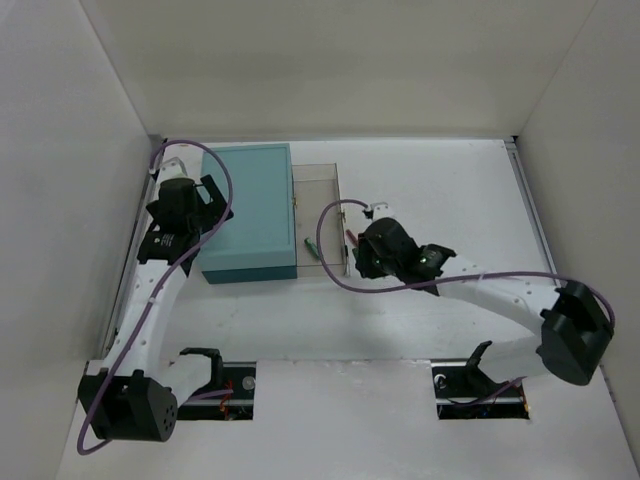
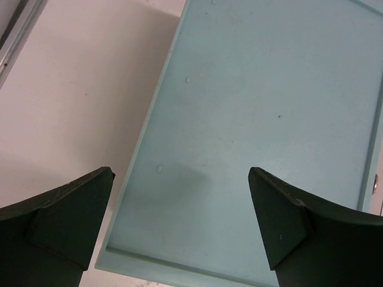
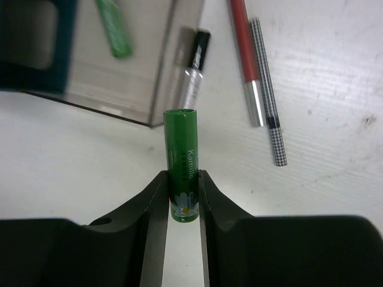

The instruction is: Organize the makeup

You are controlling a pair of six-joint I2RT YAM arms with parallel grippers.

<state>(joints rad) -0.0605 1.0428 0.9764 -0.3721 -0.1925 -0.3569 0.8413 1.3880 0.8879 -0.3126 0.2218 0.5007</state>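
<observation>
Left gripper [image 2: 181, 174]: I am holding it spread wide and grasping nothing. It is hanging over the lid of the teal box [image 2: 269, 89], close to the lid's long edge.
Right gripper [image 3: 182, 182]: I am clamping it on the green tube [image 3: 181, 149], with both fingers pressing the tube's lower end, where a daisy is printed.
Green tube: it is sticking out from between my right fingers, its free end pointing at the near corner of the clear tray [image 3: 157, 89]. I cannot tell whether it is touching the table [image 3: 335, 72].
Second green tube [image 3: 114, 30]: it is lying inside the clear tray, near the teal box.
Silver-and-black stick [image 3: 192, 66]: it is lying along the tray's side wall. I cannot tell whether it is sitting inside or outside.
Red pencil [image 3: 244, 48]: it is lying on the white table outside the tray, its silver end pointing towards my right gripper.
Checked pencil [image 3: 269, 101]: it is lying just beside the red pencil, nearly parallel, on the side away from the tray.
Teal box: it is sitting against the clear tray's left side, lid shut.
</observation>
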